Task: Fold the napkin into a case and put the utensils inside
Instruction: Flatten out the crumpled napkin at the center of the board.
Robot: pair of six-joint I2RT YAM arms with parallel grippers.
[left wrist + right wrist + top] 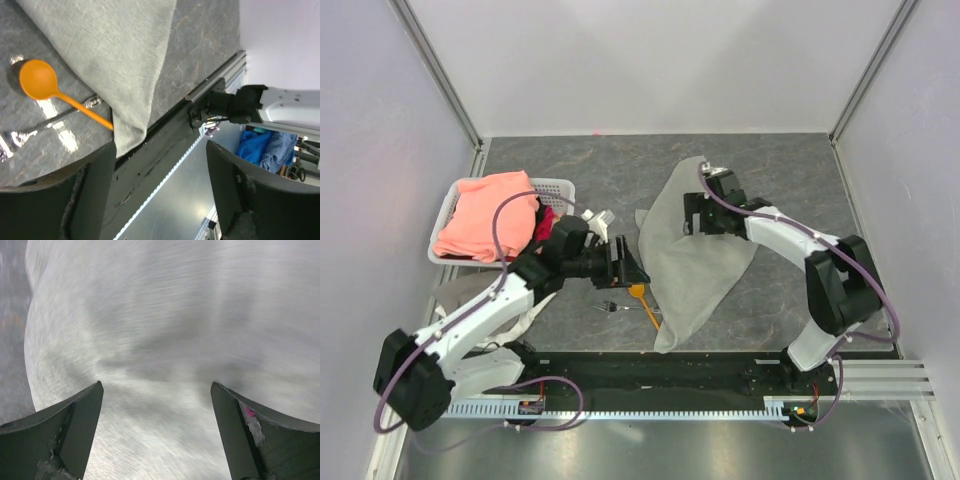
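Over the far half of the dark marbled table (570, 160), our right pincer (156, 385) hangs with its two dark fingers (70, 425) spread wide and nothing between them. Directly beneath lies the napkin (160, 330), a thin, soft, light grey cloth, though that wrist view is too blurred for us to tell whether the tips touch it. From above, the cloth lies rumpled and lopsided in the middle of the table, with a long tongue reaching toward the near edge. We judge the step in hand to be taking hold of it for the first fold. To do that well, we should come down at a free border rather than mid-cloth, pinch a single layer, and draw it flat before creasing. Our left pincer (161, 147), likewise splayed and empty, sits just off the napkin's left edge. It is well placed to pin or lift the near tongue while the right one pulls. Next to that edge lie the small orange plastic spoon (37, 79) and the slim silvery metal fork (609, 306). Their handles meet the cloth's border, so we should lift the cloth rather than drag it, or we may sweep them along.
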